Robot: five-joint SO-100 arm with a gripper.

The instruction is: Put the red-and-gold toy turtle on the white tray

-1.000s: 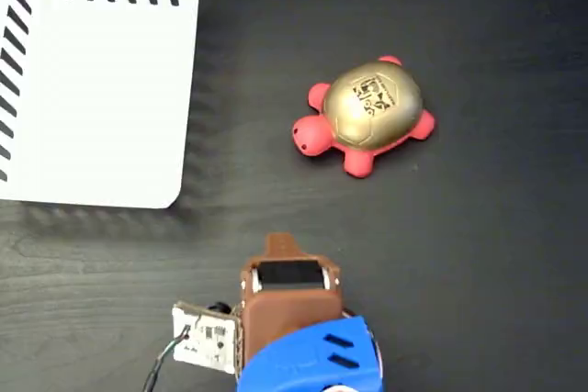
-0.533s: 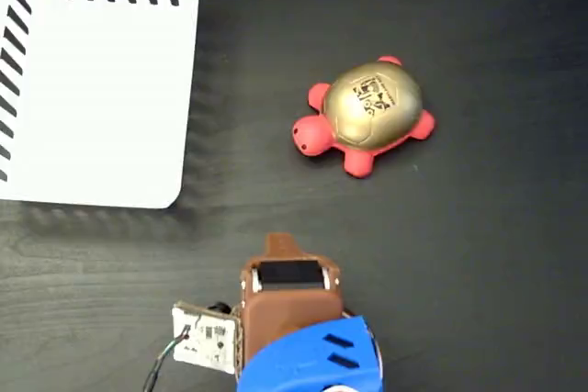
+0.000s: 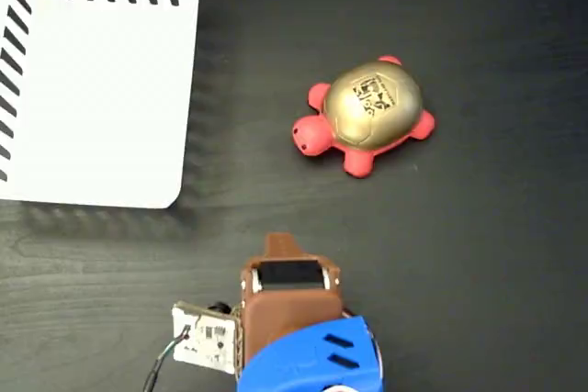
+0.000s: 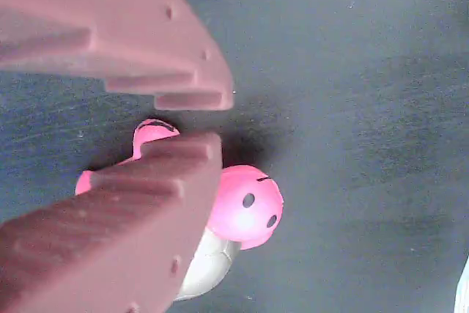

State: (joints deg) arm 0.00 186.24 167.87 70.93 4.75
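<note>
The red-and-gold toy turtle [image 3: 367, 118] lies on the dark table right of centre in the fixed view, its head pointing left and its gold shell up. The white tray [image 3: 92, 89] lies flat at the upper left, well apart from the turtle. My gripper [image 3: 282, 243] is low near the bottom centre, short of the turtle and touching nothing. In the wrist view the gripper [image 4: 212, 119] has its brown fingers almost together with nothing between them. The turtle [image 4: 245, 207] shows beyond and below them, partly hidden by the lower finger.
A small circuit board with a cable [image 3: 204, 337] sticks out at the left of the arm's blue and brown wrist [image 3: 303, 355]. Bare dark wood-grain table [image 3: 496, 254] surrounds the turtle and lies between it and the tray.
</note>
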